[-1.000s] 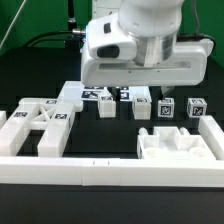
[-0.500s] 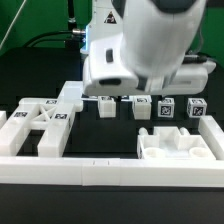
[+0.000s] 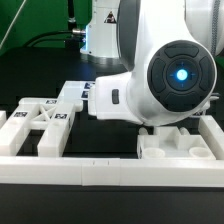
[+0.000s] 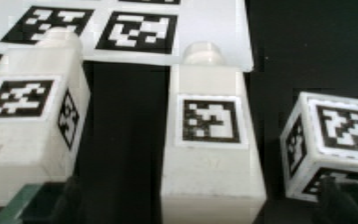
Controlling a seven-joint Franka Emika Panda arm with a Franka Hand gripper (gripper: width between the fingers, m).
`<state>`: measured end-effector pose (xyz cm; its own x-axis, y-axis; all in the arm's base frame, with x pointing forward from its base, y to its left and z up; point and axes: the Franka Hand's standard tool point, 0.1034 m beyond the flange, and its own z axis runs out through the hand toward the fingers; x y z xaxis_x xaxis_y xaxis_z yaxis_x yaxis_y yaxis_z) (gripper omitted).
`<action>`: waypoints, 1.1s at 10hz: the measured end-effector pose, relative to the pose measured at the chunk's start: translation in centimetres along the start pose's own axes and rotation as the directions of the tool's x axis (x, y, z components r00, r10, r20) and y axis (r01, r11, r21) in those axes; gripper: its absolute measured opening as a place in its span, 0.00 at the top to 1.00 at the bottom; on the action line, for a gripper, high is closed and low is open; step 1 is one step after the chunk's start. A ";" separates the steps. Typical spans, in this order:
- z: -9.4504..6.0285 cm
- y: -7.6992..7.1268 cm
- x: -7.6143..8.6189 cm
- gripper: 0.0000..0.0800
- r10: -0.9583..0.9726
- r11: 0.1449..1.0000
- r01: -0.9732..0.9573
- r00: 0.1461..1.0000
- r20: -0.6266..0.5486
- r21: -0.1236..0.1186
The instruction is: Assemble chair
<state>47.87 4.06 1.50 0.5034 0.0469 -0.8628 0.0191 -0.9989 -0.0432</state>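
Our gripper (image 4: 179, 207) was spread wide with nothing in it; the wrist view showed only its two dark fingertips (image 4: 27, 206), far apart. In line between them stood the middle block (image 4: 211, 125), a white tagged piece of the chair, and we could not tell whether anything touched it. A second tagged block (image 4: 34, 100) stood beside it on one side and a squarer tagged block (image 4: 345, 130) on the other, each separated from it by a strip of black desk (image 4: 123, 130). Beyond all three lay the marker board (image 4: 149, 25). In the exterior view the arm (image 3: 165, 85) filled the centre and right of the frame and hid the gripper and those blocks. At the exterior view's left, in the lower left of the frame, lay a cluster of tagged chair parts (image 3: 40, 125). At the lower right sat a hollowed white part (image 3: 180, 150), partly behind the arm. A long white border rail (image 3: 100, 172) ran along the bottom of the frame in front of both.
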 end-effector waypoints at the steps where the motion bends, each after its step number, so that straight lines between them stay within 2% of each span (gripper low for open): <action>1: 0.2 0.0 0.2 0.19 0.000 1.000 0.000 1.000 0.001 0.000; 8: 1.6 -0.2 0.5 0.19 -0.001 1.000 0.001 1.000 0.006 -0.004; 9: 1.6 -0.2 0.5 0.30 -0.002 1.000 0.002 1.000 0.006 -0.004; 10: 1.6 -0.2 0.5 0.47 -0.003 1.000 0.003 1.000 0.006 -0.004; 11: 1.6 -0.2 0.5 0.47 -0.003 1.000 0.003 1.000 0.006 -0.004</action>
<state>46.71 4.27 0.22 0.4983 0.0501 -0.8656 0.0240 -0.9987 -0.0440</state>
